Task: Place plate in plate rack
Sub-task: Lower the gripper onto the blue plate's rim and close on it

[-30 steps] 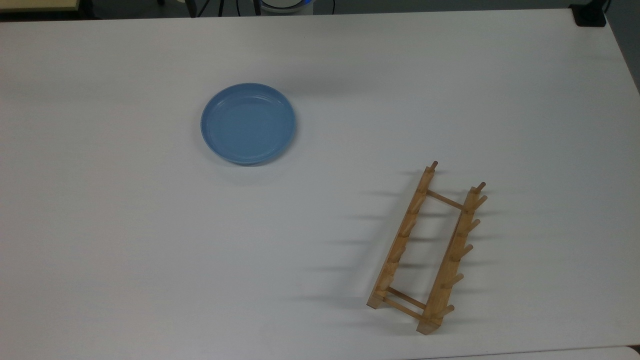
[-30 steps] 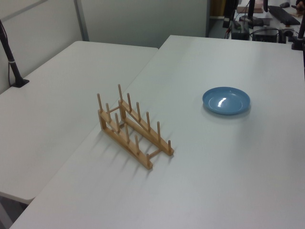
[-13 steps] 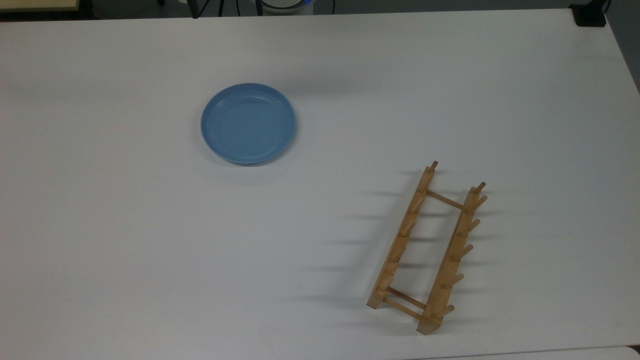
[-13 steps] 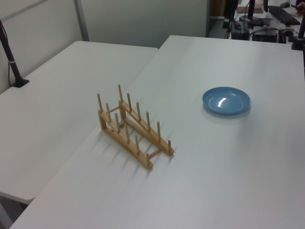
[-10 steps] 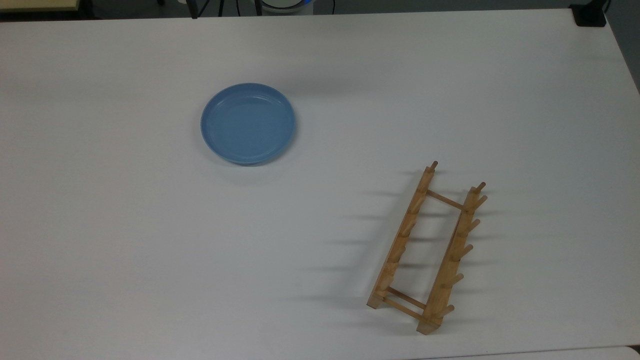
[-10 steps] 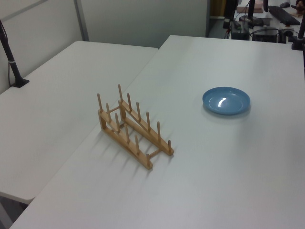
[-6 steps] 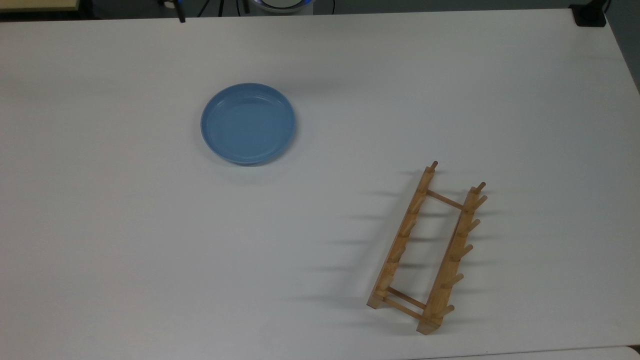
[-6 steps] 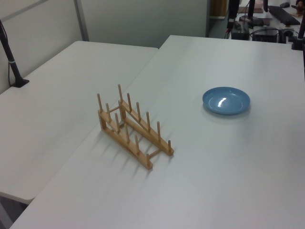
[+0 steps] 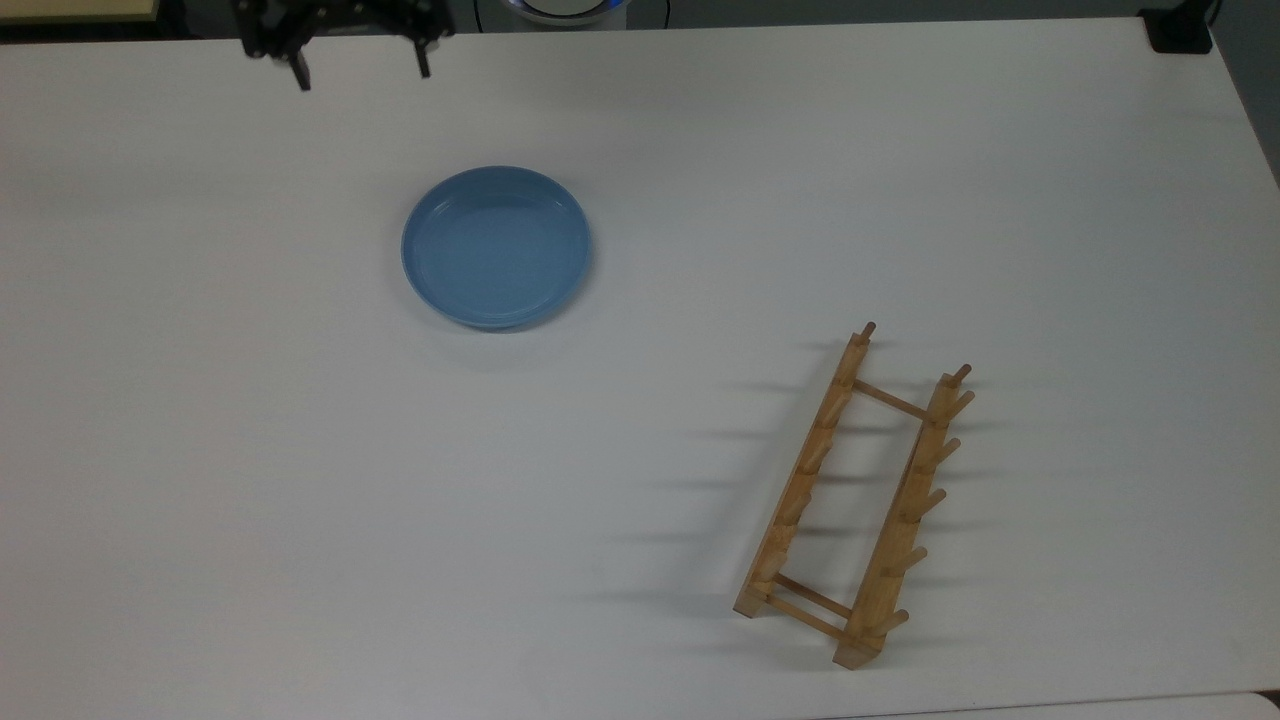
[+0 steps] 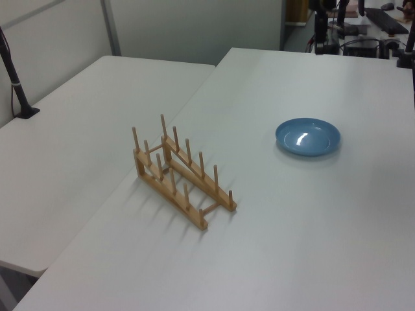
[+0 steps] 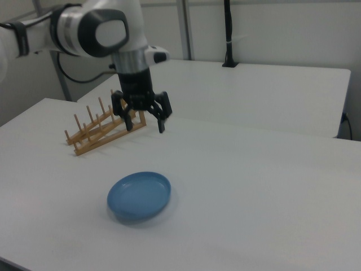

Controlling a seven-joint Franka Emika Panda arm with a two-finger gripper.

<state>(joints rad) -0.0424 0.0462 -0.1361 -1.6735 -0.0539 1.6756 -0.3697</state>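
Note:
The light-blue plate [image 9: 496, 248] lies flat on the white table [image 9: 250, 450], left of the middle in the top view; it also shows as plate [image 10: 308, 137] and plate [image 11: 139, 196]. The wooden plate rack [image 9: 855, 495] stands apart from it toward the top view's lower right, with nothing between its pegs: rack [image 10: 181, 172], rack [image 11: 101, 130]. My gripper [image 9: 362, 72] hangs open near the top view's upper edge, up and left of the plate. In the right view the gripper [image 11: 145, 125] points down, high above the table beyond the plate, holding nothing.
The white arm [image 11: 96, 28] reaches in from the right view's upper left. A second white table [image 10: 65, 162] adjoins along a seam beside the rack. A black post [image 10: 16, 78] is clamped to it. A black block [image 9: 1180, 30] sits at the top view's upper right corner.
The open gripper has come into the top view from its upper edge and moved down toward the plate's side. Plate and rack have not moved.

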